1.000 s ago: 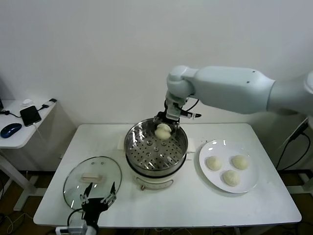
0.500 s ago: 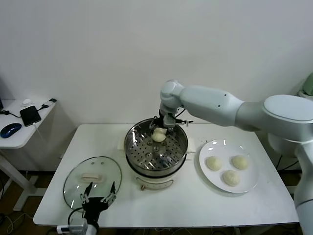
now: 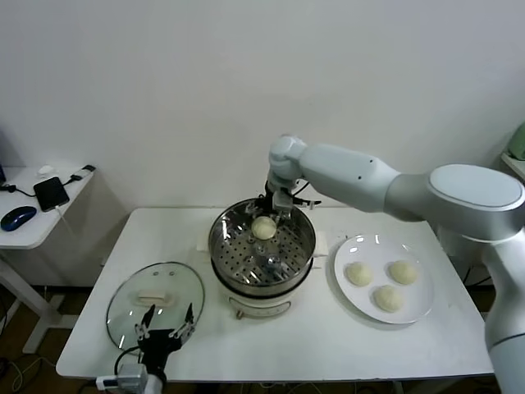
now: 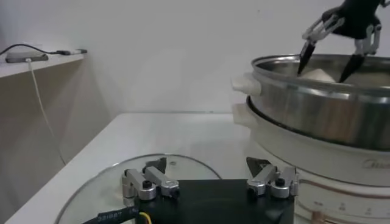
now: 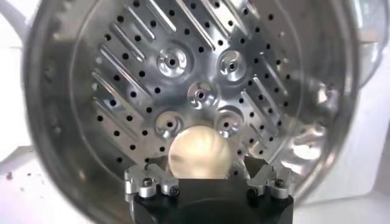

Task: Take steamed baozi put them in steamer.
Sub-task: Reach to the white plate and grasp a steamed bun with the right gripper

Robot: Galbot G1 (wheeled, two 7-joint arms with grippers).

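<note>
Right hand (image 3: 276, 203) dropped lower over the steamer (image 3: 262, 246) since 1 s ago and its fingers spread; the bun it carried now lies on the perforated tray. Near: left hand (image 3: 166, 332) idle, released, over the glass lid (image 3: 156, 300) at the counter (image 3: 328, 336) front edge. Plate (image 3: 384, 279) holds 3 steamed baozi (image 3: 358, 273); 1 sits in the steamer. Right wrist view shows that bun (image 5: 200, 152) free between open fingers; head view shows it on the tray too.
</note>
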